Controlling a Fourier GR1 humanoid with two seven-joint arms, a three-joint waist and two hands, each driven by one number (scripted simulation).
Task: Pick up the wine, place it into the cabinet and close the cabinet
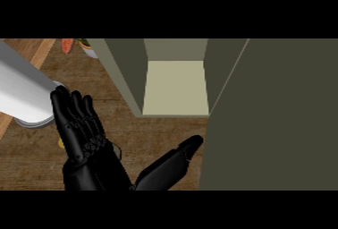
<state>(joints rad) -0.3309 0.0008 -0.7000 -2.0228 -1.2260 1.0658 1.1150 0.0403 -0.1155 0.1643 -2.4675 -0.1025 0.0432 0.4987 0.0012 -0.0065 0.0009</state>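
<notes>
Cabinet (175, 85) open, pale shelf bare, door (271, 116) swung toward viewer at right. Wine mostly hidden behind the hand. One black hand (89, 143) lower left, side unclear, fingers straight, thumb spread. Wooden surface (152, 134); grey-white cylindrical object (23, 89) upper left.

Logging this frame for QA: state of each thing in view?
cabinet: open, visible shelf bare
cabinet door: swung open, at view's right
left hand: open, fingers straight, holds nothing
wine: mostly hidden behind the hand
right hand: not visible
</notes>
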